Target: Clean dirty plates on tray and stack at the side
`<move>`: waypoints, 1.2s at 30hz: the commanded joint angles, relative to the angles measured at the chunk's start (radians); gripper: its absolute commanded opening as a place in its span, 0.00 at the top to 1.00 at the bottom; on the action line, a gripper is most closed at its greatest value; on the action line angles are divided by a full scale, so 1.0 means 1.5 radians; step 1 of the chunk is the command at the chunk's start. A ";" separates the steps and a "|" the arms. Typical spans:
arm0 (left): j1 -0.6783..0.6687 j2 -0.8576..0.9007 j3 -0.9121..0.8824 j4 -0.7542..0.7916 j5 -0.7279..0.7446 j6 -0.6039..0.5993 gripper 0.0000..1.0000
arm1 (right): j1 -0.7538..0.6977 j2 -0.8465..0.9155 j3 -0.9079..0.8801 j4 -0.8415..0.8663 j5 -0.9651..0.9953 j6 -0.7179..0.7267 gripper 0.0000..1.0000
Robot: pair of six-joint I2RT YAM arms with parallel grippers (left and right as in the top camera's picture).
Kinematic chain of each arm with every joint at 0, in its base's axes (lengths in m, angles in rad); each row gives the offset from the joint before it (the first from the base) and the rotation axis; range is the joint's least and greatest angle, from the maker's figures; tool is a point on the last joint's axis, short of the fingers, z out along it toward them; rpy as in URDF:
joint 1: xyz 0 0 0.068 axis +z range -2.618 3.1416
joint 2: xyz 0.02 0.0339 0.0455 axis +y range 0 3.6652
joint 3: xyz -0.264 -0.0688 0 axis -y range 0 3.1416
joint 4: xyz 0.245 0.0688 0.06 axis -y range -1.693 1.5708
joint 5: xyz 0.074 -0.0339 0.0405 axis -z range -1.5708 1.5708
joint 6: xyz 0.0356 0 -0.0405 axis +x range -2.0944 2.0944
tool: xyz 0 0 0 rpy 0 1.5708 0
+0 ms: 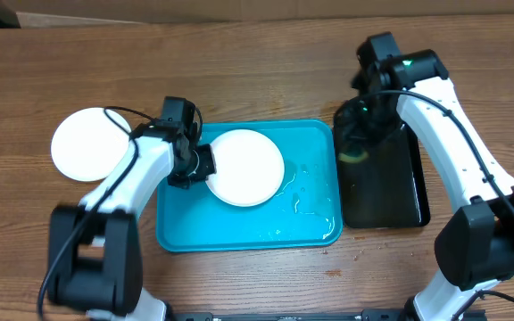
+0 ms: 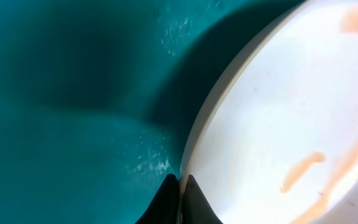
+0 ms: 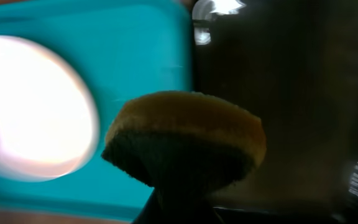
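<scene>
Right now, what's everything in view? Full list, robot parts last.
tray plate: 1, white with orange smears, on the turquoise tray
table plate: 1, white, on the table left of the tray
tray: 1, turquoise, centre of the table, wet on its right side
black tray: 1, black, right of the turquoise tray
sponge: 1, yellow over a dark scrub side, held above the black tray
table: 1, brown wood, under everything
left fingers: 2, black, pinching the tray plate's left rim
right fingers: black, count unclear, clamped on the sponge from below in the wrist view
arms: 2, white with black joints, one on each side
</scene>
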 commanded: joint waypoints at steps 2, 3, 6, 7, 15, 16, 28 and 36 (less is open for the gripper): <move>-0.044 -0.148 0.002 -0.004 -0.127 0.017 0.96 | -0.033 -0.004 -0.073 0.025 0.102 0.045 0.96; -0.061 -0.173 0.002 -0.004 -0.159 0.018 0.96 | -0.038 -0.004 -0.091 0.037 0.102 0.045 0.96; -0.130 -0.244 0.002 -0.003 -0.298 0.018 0.96 | -0.047 -0.004 -0.158 0.086 0.102 0.044 0.96; -0.157 -0.262 0.002 -0.003 -0.348 0.019 0.96 | -0.047 -0.004 -0.180 0.103 0.102 0.044 0.96; -0.392 -0.296 0.002 0.025 -0.731 0.122 0.96 | -0.047 -0.004 -0.288 0.217 0.113 0.044 0.96; -0.411 -0.292 0.002 0.036 -0.773 0.144 0.96 | -0.047 -0.004 -0.288 0.222 0.113 0.042 0.96; -0.464 -0.275 0.002 0.175 -0.882 0.332 0.96 | -0.047 -0.004 -0.288 0.229 0.157 0.041 0.94; -0.391 -0.276 0.002 0.171 -0.709 0.235 0.96 | -0.047 -0.004 -0.281 0.233 0.150 0.041 0.00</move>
